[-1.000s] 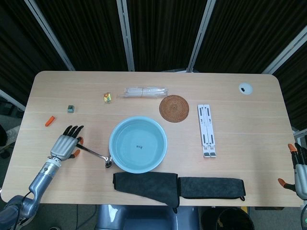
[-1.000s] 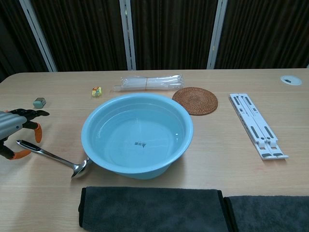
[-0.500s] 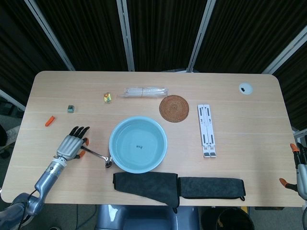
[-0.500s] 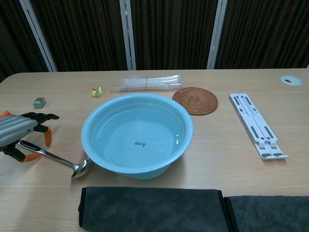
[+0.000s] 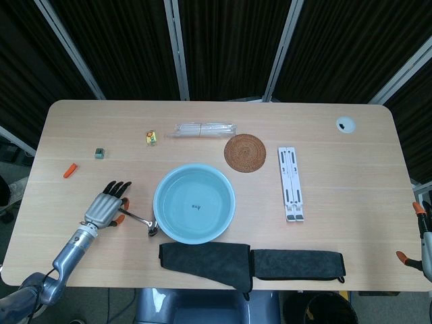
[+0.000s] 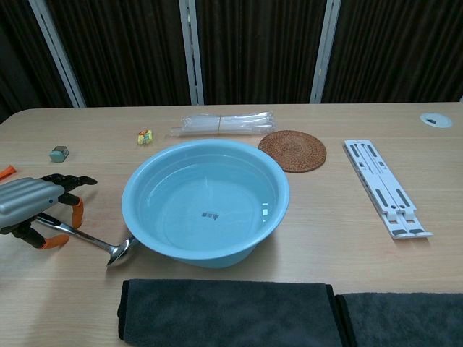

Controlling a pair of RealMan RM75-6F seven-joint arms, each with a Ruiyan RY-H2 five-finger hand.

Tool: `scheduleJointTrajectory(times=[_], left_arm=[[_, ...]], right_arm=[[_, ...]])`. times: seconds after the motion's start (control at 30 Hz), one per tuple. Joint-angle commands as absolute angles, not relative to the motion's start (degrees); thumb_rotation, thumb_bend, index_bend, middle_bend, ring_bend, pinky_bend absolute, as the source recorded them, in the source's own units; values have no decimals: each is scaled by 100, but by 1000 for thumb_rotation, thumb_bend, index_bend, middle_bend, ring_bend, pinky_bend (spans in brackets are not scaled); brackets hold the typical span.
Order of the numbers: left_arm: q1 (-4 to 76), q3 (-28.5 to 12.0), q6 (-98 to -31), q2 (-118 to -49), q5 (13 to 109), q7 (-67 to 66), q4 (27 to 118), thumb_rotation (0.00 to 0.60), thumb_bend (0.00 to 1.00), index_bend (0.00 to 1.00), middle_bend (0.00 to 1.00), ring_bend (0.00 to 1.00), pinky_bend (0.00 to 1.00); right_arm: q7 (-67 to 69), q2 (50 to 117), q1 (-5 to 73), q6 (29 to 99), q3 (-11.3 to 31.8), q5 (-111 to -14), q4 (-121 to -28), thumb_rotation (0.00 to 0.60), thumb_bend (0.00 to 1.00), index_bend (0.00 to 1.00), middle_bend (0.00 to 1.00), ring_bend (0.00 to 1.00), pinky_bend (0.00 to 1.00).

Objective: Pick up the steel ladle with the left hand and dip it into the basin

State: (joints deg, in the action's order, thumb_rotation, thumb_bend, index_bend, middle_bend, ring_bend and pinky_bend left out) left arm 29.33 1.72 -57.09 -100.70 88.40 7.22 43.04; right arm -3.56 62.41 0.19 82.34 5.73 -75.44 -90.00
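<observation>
The steel ladle (image 5: 142,220) (image 6: 94,242) lies flat on the table, its bowl touching the left foot of the light blue basin (image 5: 194,202) (image 6: 206,201), its handle running left. My left hand (image 5: 108,204) (image 6: 40,206) hovers palm down over the handle end, fingers spread and pointing forward, with nothing gripped. The basin holds clear water. My right hand (image 5: 424,239) shows only at the far right edge of the head view, off the table; how its fingers stand is unclear.
Two dark grey cloths (image 5: 206,260) (image 5: 297,264) lie along the front edge. Right of the basin is a white folding stand; behind the basin are a woven coaster (image 5: 245,152), a clear plastic packet (image 5: 202,129), and small items: yellow (image 5: 151,138), grey (image 5: 99,154), orange (image 5: 69,170).
My left hand has slid right and slightly toward the front edge along the ladle handle, nearer the basin. The ladle and basin have not moved.
</observation>
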Motion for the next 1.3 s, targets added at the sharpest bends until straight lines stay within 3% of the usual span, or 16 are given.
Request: scheduleJointTrajectory(times=[0.03,0.4,0.67,1.3], left_arm=[[2931,175,-5720,-10068,8834,705,4298,600,355,481,0,0,0],[2915,197,-5798,-10034,8829,713,4322,600,373,593,0,0,0],[2869,213,-5861,-9866,8809,673,4510,600,401,611,0,0,0],[2450,522,-6616,-8662,9067,623,6180,600,402,607,0,0,0]], right_arm=[[-361,6242,16,8241,575,-7539,-9000,600,0,0,0,0,0],[-403,6251,27,8230,576,-7523,-9003,600,0,0,0,0,0],[-411,6258,26,8233,570,-7528,-9000,600,0,0,0,0,0],[-434,6261,-7,8324,491,-7697,-9079,600,0,0,0,0,0]])
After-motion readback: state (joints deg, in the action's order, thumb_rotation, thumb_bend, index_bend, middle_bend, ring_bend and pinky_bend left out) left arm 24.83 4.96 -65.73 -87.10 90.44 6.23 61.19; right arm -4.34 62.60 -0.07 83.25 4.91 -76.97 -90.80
